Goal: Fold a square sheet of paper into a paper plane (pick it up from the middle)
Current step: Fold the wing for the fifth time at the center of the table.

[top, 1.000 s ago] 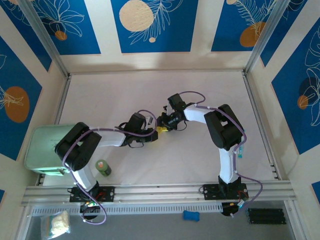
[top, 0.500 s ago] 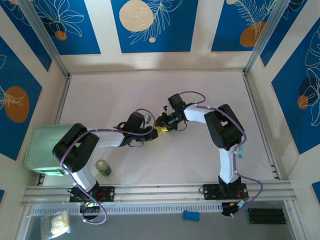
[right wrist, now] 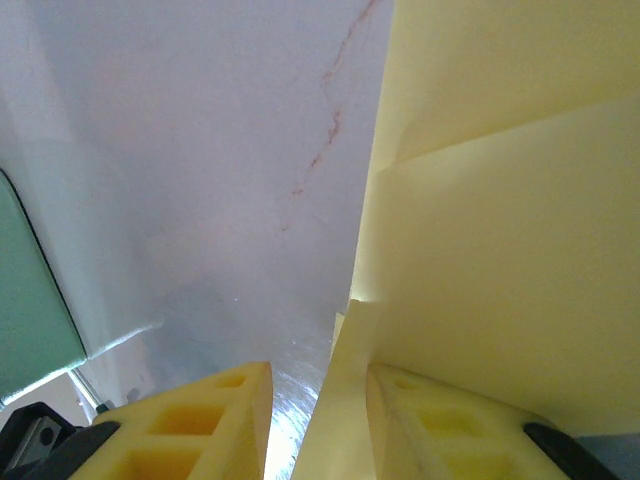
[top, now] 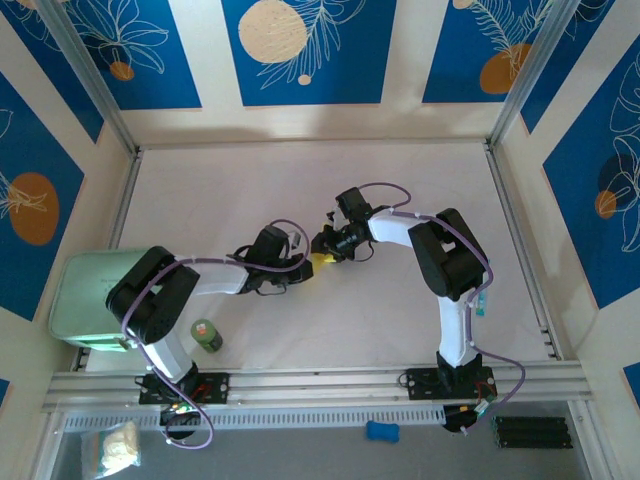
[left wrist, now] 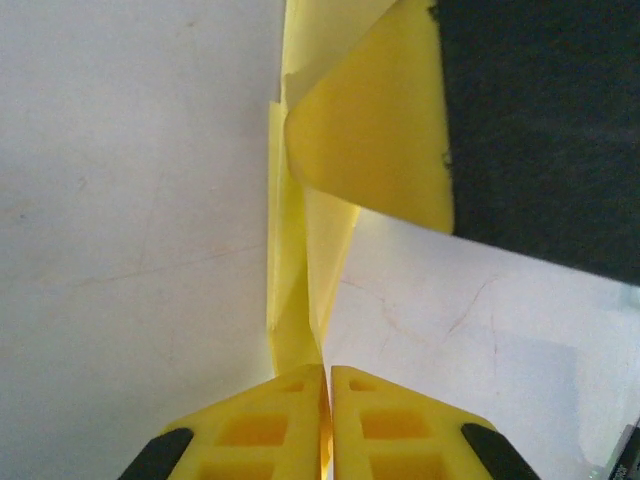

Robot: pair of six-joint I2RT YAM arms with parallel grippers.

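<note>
The pale-yellow sheet of paper [top: 322,258] is folded into a narrow strip and held off the white table at its middle, between the two grippers. My left gripper [top: 306,264] comes from the left. In the left wrist view its jaws [left wrist: 328,372] are pressed together on the near end of the folded sheet [left wrist: 300,290], whose far part is at my right gripper's black-covered finger. My right gripper [top: 326,244] meets it from the right. Its jaws [right wrist: 318,372] stand apart, with a flap of the sheet [right wrist: 500,250] lying against the right finger [right wrist: 440,420].
A pale-green box [top: 85,295] sits at the table's left edge, with a small green bottle [top: 206,335] to the right of it. Metal rails [top: 520,250] frame the table. A blue object [top: 381,431] and a plastic bag [top: 115,447] lie below the front rail.
My left gripper has closed tighter on the paper and shifted slightly left. The right arm has barely moved.
</note>
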